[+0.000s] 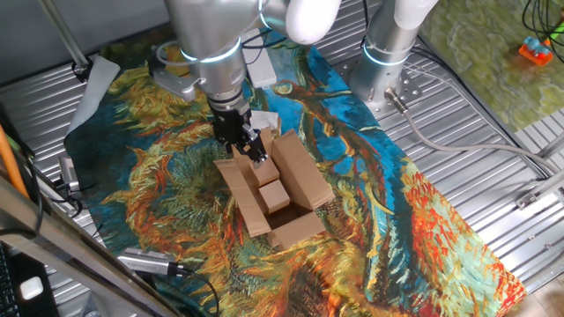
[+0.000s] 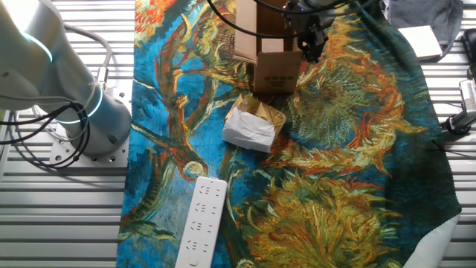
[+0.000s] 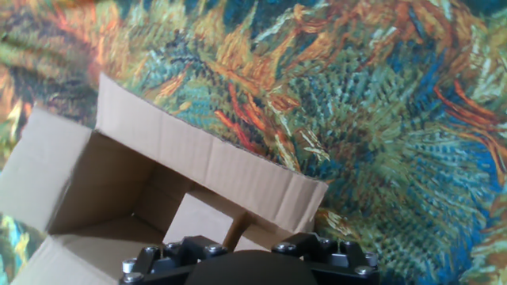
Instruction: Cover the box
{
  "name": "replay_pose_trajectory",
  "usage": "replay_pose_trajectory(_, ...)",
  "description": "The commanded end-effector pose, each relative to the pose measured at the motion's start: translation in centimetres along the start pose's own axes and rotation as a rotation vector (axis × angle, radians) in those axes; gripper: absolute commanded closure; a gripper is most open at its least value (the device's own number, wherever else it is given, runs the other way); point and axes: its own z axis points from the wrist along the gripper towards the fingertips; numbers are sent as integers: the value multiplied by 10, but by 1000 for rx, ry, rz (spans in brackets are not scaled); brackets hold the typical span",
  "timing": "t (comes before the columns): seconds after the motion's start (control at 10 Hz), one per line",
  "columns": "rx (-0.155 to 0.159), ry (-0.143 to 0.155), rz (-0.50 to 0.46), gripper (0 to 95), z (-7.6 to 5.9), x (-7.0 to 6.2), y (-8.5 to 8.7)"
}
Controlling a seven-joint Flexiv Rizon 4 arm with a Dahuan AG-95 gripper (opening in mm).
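The box (image 1: 295,172) is a small brown cardboard carton standing on the painted cloth with its flaps spread open. Two small cardboard blocks lie inside it. My gripper (image 1: 258,158) hangs over the box's far-left flap, fingertips close to the cardboard. The fingers are wide open with nothing between them. In the other fixed view the box (image 2: 271,71) sits at the top edge and the gripper (image 2: 314,50) reaches down at its right side. In the hand view a long flap (image 3: 206,154) and the open inside fill the lower left. Both gripper fingers show there at the bottom edge.
A crumpled white-and-tan paper packet (image 2: 251,128) lies near the box. A white power strip (image 2: 201,223) rests on the cloth's edge. The arm's base (image 2: 74,104) stands on the slatted metal table. A silver cylinder tool (image 1: 145,260) lies at the cloth's front-left edge.
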Motion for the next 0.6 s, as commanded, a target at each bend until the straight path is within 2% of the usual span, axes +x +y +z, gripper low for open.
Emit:
replay_pose_trajectory(0.1, -8, 4, 12, 190, 1, -1, 0)
replay_pose_trajectory(0.2, -42, -14, 26, 0, 1, -1, 0)
replay_pose_trajectory(0.3, -64, -32, 45, 0, 1, -1, 0)
replay_pose_trajectory(0.4, -72, -40, 61, 0, 1, -1, 0)
replay_pose_trajectory(0.6, -64, -40, 54, 0, 1, -1, 0)
